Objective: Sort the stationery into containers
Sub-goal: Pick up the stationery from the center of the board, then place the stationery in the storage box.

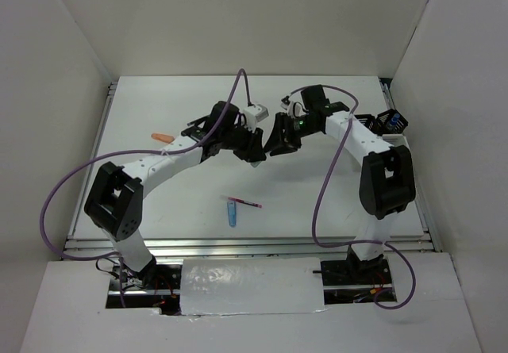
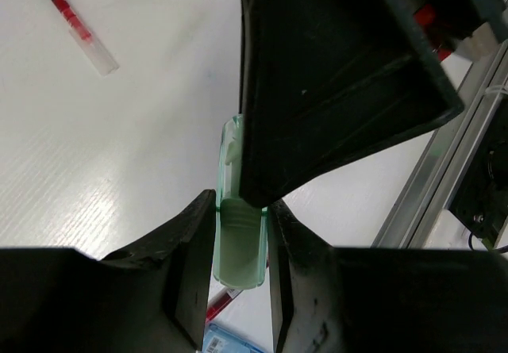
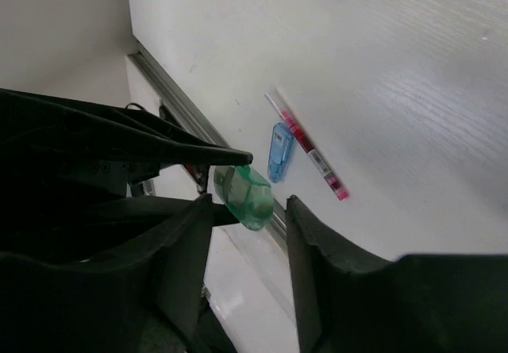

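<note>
While our left pincer (image 2: 240, 210) pinched the pale green tube (image 2: 238, 258), its length pointing straight outward, we saw the right pincer (image 3: 250, 204) spread, seemingly straddling its free end.

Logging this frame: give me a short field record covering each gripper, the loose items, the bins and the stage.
left gripper: shut on the pale green tube, held off the table
right gripper: open, fingers either side of the tube's free end
loose on table: red pen, small blue item, orange piece
containers: far right edge, beyond the right arm
stage: looks like a mid-table handover; tube not yet binned
</note>
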Action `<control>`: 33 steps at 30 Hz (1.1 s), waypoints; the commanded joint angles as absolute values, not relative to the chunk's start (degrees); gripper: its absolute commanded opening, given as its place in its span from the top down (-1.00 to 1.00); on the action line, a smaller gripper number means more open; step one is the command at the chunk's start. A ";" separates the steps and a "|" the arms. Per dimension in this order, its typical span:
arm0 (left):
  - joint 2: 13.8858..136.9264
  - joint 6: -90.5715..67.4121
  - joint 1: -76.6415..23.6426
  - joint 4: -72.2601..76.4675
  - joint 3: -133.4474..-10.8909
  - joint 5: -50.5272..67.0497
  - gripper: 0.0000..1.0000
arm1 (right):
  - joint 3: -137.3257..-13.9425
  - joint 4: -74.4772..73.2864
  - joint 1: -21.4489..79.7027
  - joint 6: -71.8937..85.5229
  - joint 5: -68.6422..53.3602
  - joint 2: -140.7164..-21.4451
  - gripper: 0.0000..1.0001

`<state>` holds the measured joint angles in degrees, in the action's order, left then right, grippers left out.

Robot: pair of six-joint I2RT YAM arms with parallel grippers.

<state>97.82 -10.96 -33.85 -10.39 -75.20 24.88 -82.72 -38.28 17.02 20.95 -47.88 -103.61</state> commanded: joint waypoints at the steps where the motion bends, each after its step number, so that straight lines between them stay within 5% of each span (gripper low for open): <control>1: 94.75 -11.08 -34.89 -7.73 -75.85 25.58 0.62 | -85.78 -37.00 18.19 20.92 -50.18 -104.15 0.09; 10: 93.69 -10.90 -35.16 -7.73 -74.88 24.88 0.56 | -84.29 -36.73 16.09 20.22 -50.71 -103.19 0.97; 11: 93.69 -10.72 -35.16 -8.17 -75.23 24.35 0.19 | -84.37 -37.00 15.30 19.52 -50.45 -102.84 1.00; 14: 93.52 -10.11 -35.07 -10.37 -75.85 20.93 -0.46 | -85.78 -40.94 11.45 15.50 -48.79 -101.61 1.00; 19: 91.06 -11.25 -33.31 -9.15 -72.26 18.72 -0.99 | -88.42 -48.24 2.04 7.48 -42.11 -97.57 1.00; 33: 88.94 -9.84 -30.85 -10.55 -70.22 10.82 -0.99 | -84.04 -45.81 -18.98 -9.75 -14.25 -84.20 1.00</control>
